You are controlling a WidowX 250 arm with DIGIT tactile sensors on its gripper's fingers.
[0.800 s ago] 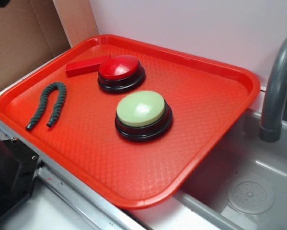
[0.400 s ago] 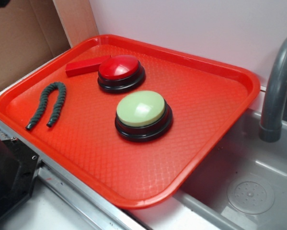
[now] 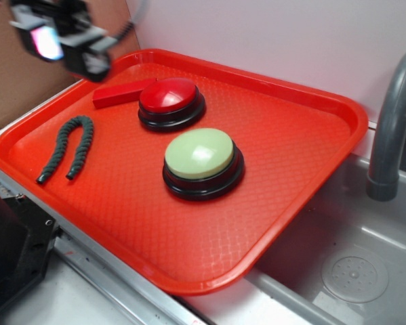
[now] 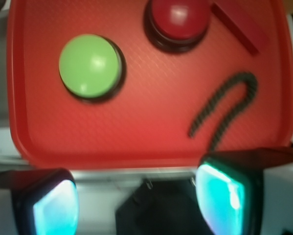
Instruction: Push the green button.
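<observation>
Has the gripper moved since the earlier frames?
Yes. It was out of view before; now the gripper has come in at upper left, above the tray's far-left corner, short of the green button.

Green button (image 3: pixel 200 153): pale-green dome, glossy black base. Red button (image 3: pixel 169 95): red dome, same black base. Tray (image 3: pixel 297 162): red w/ diamond texture. Rope (image 3: pixel 70 147): dark green twist. Block (image 3: pixel 121 93): red. My fingertips (image 4: pixel 56 208) glow cyan.

Soft, even light; faint glare on the green button (image 3: pixel 199 153). The pincer (image 3: pixel 62 35) is motion-blurred; the wrist view is soft.
</observation>
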